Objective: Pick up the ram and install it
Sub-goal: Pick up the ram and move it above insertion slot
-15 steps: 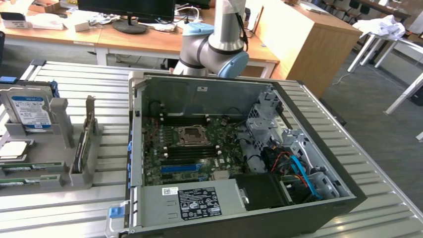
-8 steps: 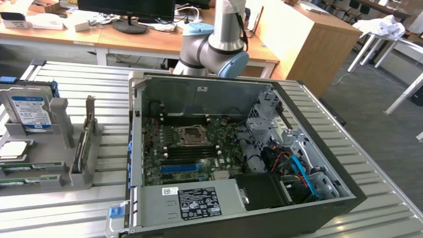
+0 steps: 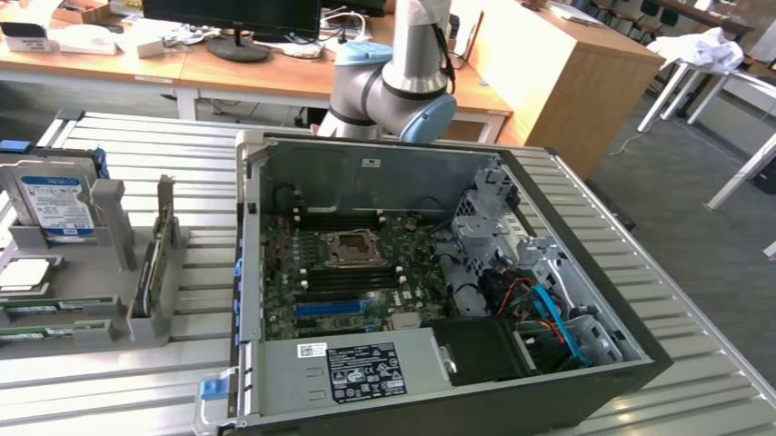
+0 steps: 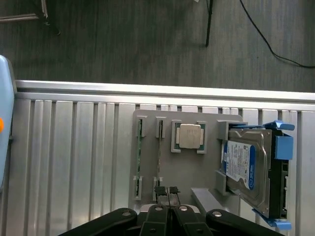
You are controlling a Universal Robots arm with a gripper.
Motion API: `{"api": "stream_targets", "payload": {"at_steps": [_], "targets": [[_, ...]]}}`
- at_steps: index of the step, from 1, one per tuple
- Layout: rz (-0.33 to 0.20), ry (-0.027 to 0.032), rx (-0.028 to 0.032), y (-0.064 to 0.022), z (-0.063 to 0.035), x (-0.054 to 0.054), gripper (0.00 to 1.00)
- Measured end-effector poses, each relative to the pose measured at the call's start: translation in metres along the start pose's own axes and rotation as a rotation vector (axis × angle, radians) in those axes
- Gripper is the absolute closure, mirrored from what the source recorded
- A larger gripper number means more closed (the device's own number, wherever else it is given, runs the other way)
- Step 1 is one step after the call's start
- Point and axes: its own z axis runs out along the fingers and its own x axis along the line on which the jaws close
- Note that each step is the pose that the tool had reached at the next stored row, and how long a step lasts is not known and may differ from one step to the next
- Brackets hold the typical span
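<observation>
Two rams, thin green sticks, stand on edge in slots of a grey holder (image 4: 184, 172): one ram (image 4: 139, 157) and a second ram (image 4: 159, 158) beside it. My gripper (image 4: 167, 191) hangs above the holder, shut with nothing between its fingers, its tips close to the end of the second ram. In the exterior view the rams (image 3: 36, 311) lie at the near left of the holder (image 3: 115, 272). The open computer case (image 3: 249, 272) shows the motherboard (image 3: 345, 282) with dark memory slots (image 3: 352, 275) next to the processor socket.
On the holder also sit a silver processor chip (image 4: 189, 136) and a hard drive (image 4: 243, 167) with a blue-white label in blue brackets. A long blue slot (image 3: 330, 308) lies on the motherboard. The arm (image 3: 401, 86) rises behind the case. Ribbed metal table (image 3: 122, 136) all around.
</observation>
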Motion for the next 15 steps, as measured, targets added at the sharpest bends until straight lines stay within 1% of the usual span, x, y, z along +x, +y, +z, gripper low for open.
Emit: {"api": "stream_targets", "payload": {"at_steps": [9, 10, 11, 12, 13, 14, 15], "targets": [[0.000, 0.0000, 0.0000, 0.0000, 0.0000, 0.0000, 0.89], [0.000, 0.0000, 0.0000, 0.0000, 0.0000, 0.0000, 0.83], [0.000, 0.0000, 0.0000, 0.0000, 0.0000, 0.0000, 0.83], [0.000, 0.0000, -0.0001, 0.0000, 0.0000, 0.0000, 0.71], [0.000, 0.0000, 0.0000, 0.0000, 0.0000, 0.0000, 0.71], [0.000, 0.0000, 0.0000, 0.0000, 0.0000, 0.0000, 0.64], [0.000, 0.0000, 0.0000, 0.0000, 0.0000, 0.0000, 0.64]]}}
